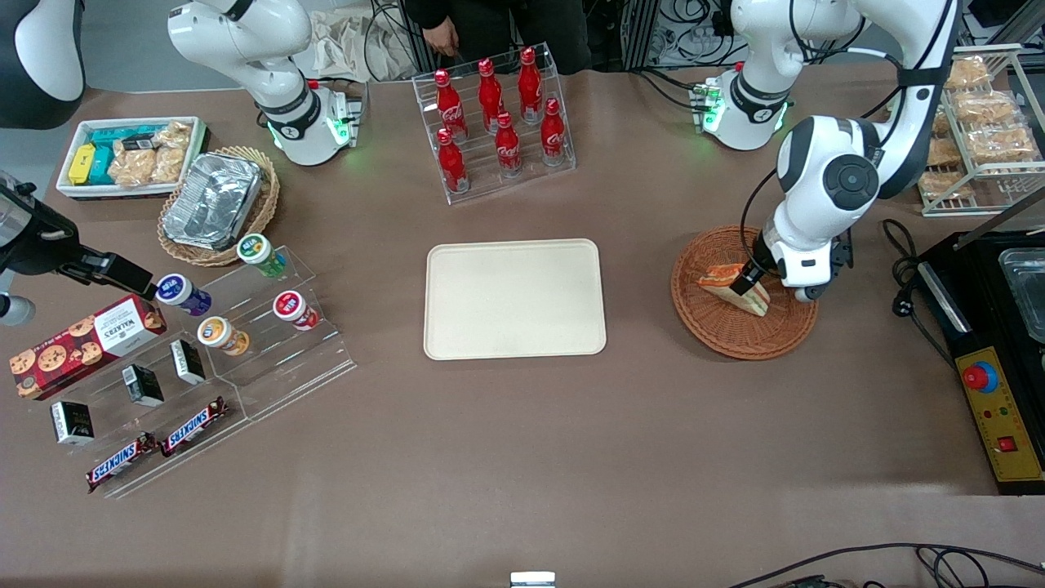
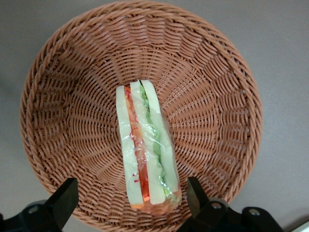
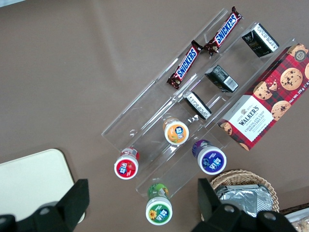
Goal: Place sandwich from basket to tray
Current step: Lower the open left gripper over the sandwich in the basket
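Film-wrapped triangular sandwich resting inside round woven wicker basket, gripper fingers spread apart, not touching, smooth flat tray lying beside basket.

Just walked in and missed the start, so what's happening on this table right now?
The working arm's gripper is above the reddish-brown wicker basket, fingers open over a wrapped sandwich that lies on the basket's bottom. It has not closed on it or lifted it. The cream tray, where the sandwich belongs, sits beside the basket with nothing on it.
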